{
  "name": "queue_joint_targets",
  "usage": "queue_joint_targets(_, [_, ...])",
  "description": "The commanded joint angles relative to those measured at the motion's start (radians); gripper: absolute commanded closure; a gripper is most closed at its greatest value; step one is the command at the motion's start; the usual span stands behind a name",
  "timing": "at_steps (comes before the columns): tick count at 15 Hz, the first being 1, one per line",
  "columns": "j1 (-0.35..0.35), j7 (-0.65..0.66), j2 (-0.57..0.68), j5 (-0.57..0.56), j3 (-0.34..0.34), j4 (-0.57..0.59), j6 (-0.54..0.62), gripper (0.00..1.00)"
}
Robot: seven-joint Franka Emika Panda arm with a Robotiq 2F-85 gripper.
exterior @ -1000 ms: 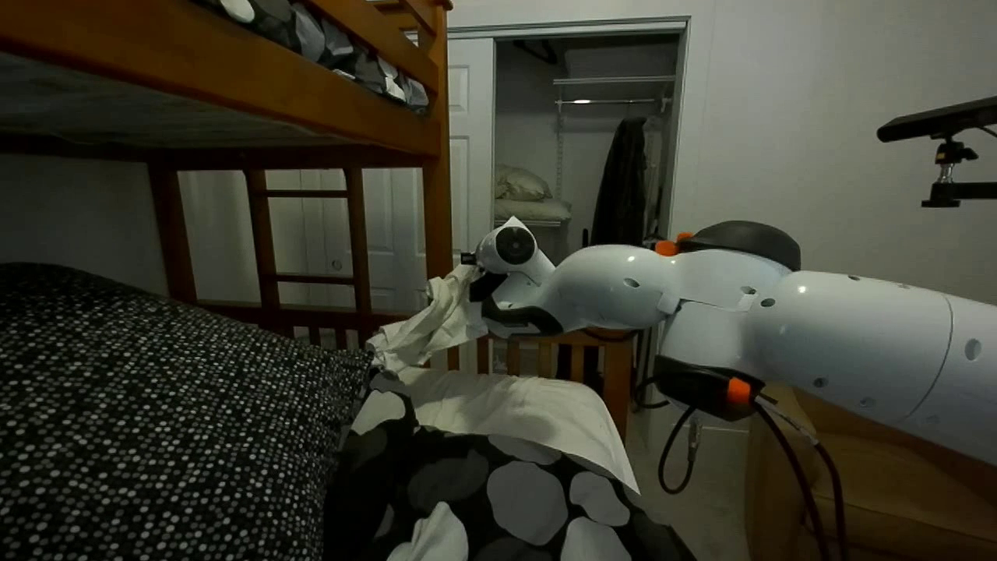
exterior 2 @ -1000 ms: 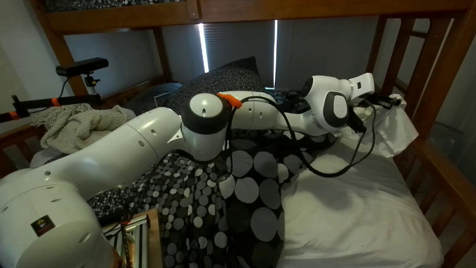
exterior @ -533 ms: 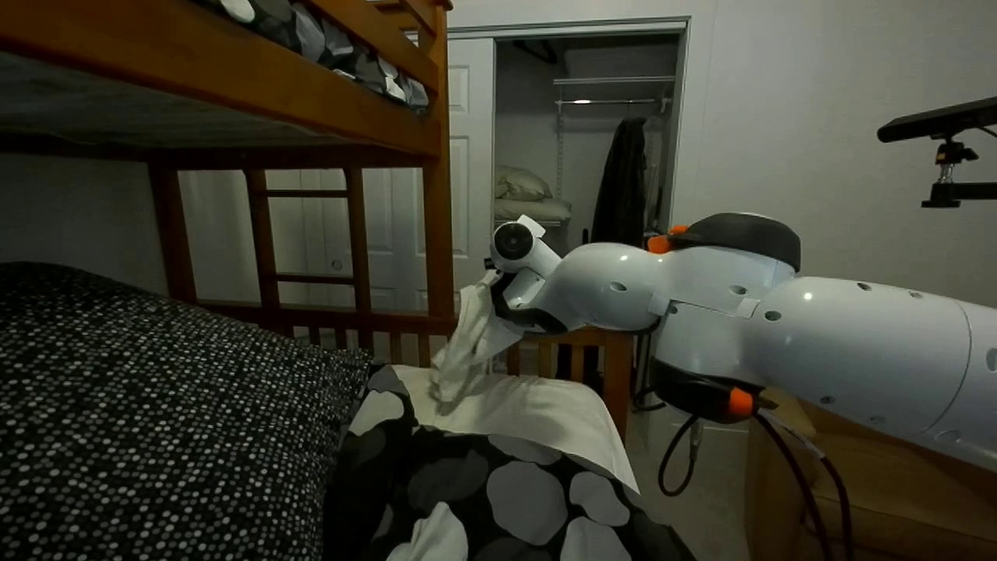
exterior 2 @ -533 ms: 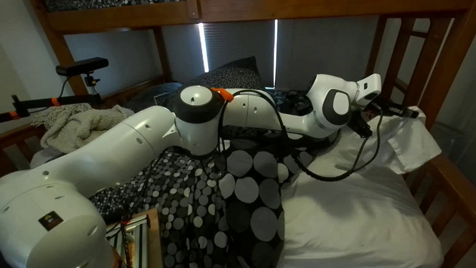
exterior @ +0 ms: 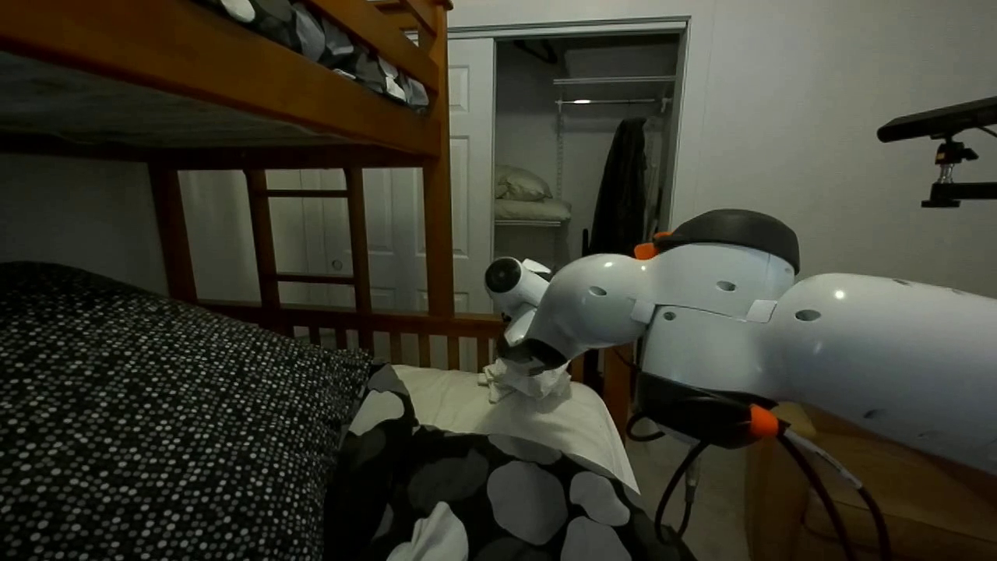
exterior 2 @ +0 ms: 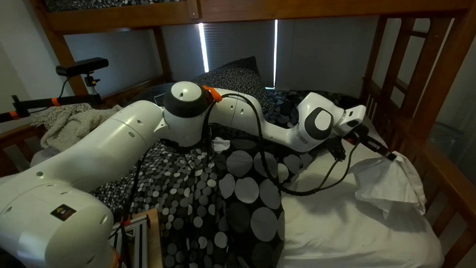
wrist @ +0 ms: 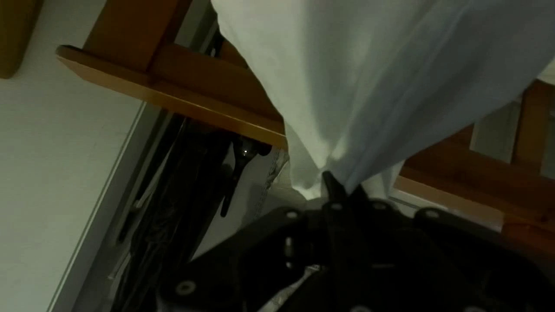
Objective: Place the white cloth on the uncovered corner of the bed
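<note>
The white cloth (exterior 2: pixel 390 182) hangs from my gripper (exterior 2: pixel 393 156) over the white-sheeted corner of the bed (exterior 2: pixel 346 234), near the wooden end rail. In an exterior view the cloth (exterior: pixel 537 382) shows bunched low under the wrist, which hides the fingers there. In the wrist view my gripper (wrist: pixel 340 186) is shut on a gathered part of the cloth (wrist: pixel 347 86), which spreads away from the fingertips. I cannot tell whether its lower edge touches the sheet. The bed (exterior: pixel 195 70) is a brown wooden bunk with a ladder.
The slatted end rail (exterior 2: pixel 446 178) borders the corner. A big-circle blanket (exterior 2: pixel 247 190) and a speckled pillow (exterior: pixel 171 405) lie on the bed. The upper bunk (exterior 2: pixel 297 9) is overhead. A cable (exterior 2: pixel 316 191) loops under the arm. A beige throw (exterior 2: pixel 74 126) lies at the far left.
My gripper has moved down and away from the ladder post, along the end rail toward the outer corner. The cloth has gone with it and now hangs low over the white sheet.
</note>
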Motion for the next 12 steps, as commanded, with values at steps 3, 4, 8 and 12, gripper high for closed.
queue_joint_targets(3, [-0.027,0.091,-0.031,-0.110,0.013,0.010,0.043,0.64])
queue_joint_targets(4, [-0.032,0.098,-0.043,-0.118,0.010,0.006,0.085,0.55])
queue_joint_targets(8, [-0.065,0.032,-0.097,-0.109,0.036,0.045,0.338,0.26])
queue_joint_targets(12, [-0.073,-0.032,-0.095,-0.050,0.048,0.082,0.411,0.20])
